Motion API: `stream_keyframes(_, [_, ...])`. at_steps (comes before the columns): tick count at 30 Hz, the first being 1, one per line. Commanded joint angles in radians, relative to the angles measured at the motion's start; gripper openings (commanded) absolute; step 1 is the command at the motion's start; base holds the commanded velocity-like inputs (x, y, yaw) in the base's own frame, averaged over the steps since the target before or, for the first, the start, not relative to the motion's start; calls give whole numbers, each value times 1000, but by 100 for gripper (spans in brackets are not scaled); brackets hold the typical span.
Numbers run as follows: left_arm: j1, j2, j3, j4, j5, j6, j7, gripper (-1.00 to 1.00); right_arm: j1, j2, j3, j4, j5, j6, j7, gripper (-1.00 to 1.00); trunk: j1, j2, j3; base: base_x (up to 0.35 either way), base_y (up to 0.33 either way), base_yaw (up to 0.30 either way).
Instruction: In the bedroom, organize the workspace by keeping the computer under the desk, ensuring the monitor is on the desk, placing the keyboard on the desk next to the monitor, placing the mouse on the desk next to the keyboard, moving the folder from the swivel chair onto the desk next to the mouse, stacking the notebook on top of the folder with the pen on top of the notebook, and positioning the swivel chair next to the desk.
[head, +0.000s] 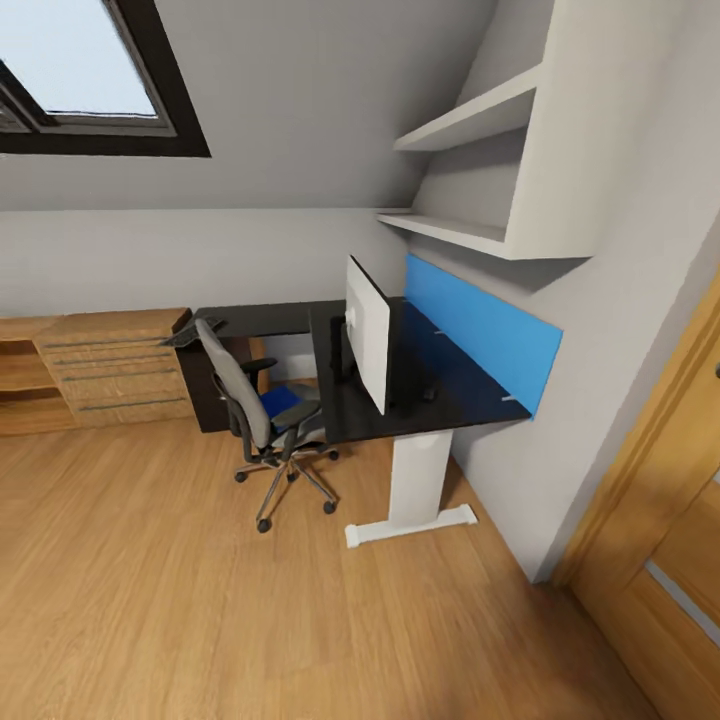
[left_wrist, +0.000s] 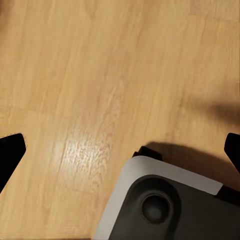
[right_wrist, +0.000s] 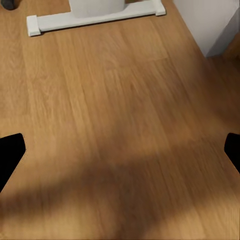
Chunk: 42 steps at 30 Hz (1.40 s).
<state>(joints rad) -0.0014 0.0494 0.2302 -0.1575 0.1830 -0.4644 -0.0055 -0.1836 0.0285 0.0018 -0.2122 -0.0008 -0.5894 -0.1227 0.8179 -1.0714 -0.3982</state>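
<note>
The thin, flat bright-blue folder (head: 281, 401) lay on the grey swivel chair (head: 262, 415). It looked light and bendy, best taken by an edge. Both grippers (left_wrist: 120, 150) (right_wrist: 120, 150) were wide apart, empty.

Desk (head: 400, 400): glossy black top, white leg. Monitor (head: 368, 335): white back. Swivel chair (head: 240, 390): grey upholstery, chrome base; bright-blue folder (head: 281, 401) on seat. Wall panel (head: 480, 330): blue. Floor (head: 200, 600): honey wood planks. Chest of drawers (head: 115, 365): light wood.

Attic bedroom-office: skylight (head: 80, 75), desk (head: 400, 395), swivel chair (head: 255, 405).
</note>
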Motion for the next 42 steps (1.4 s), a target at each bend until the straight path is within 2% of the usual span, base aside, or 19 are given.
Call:
stream_keyframes(1, [0, 0, -4, 0, 9, -2, -1, 100, 0, 0, 1, 1, 0, -3, -3, 100, 0, -1, -1, 0, 0, 276])
stream_keyframes(7, [0, -1, -5, 0, 8, -2, -1, 100, 0, -2, 1, 1, 1, -3, -2, 100, 0, -1, -1, 0, 112, 278])
stream_keyframes(20, [0, 0, -4, 0, 9, -6, -1, 100, 0, -2, 5, 1, 4, -3, 3, 100, 0, -1, -4, 0, 296, 272])
stream_keyframes(27, [0, 2, -6, 0, 9, -5, -1, 100, 0, -4, 67, 3, 44, -4, 5, 100, 0, -1, -4, 194, 246, 52])
stream_keyframes(30, [0, 2, -6, 1, 9, -4, -1, 100, 0, -5, 80, 22, 51, -4, 4, 100, 0, -1, -4, 288, 188, 8])
stream_keyframes(42, [0, 1, -5, 0, 9, -3, -1, 100, 0, -4, 84, 35, 52, -4, 3, 100, 0, -1, -4, 317, 93, 1])
